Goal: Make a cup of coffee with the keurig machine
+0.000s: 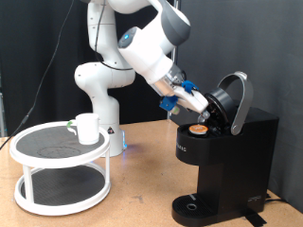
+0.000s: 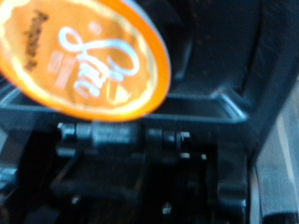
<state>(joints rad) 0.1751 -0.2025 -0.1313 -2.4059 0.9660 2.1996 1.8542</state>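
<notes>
Exterior view
keurig machine [image 1: 227, 156]: a tall, black, boxy machine on the brown wooden desk [image 1: 142, 203], at the exterior view's right. It stands straight up. Its round lid [image 1: 233, 99] is tipped open and back.
pod [image 1: 199, 130]: a small round thing with an orange top, sitting in the open top of the machine.
gripper [image 1: 189, 100]: it hangs just above the pod, slanting down toward the open lid. I cannot tell if the fingers are wide or narrow.
cup [image 1: 87, 128]: smooth white mug, standing upright on the top shelf of a round white stand [image 1: 59, 168], well apart from the machine.

Wrist view
pod [image 2: 82, 58]: a big round orange top with white writing, blurry and very close.
keurig machine [image 2: 140, 149]: dark black plastic parts under the pod.
</notes>
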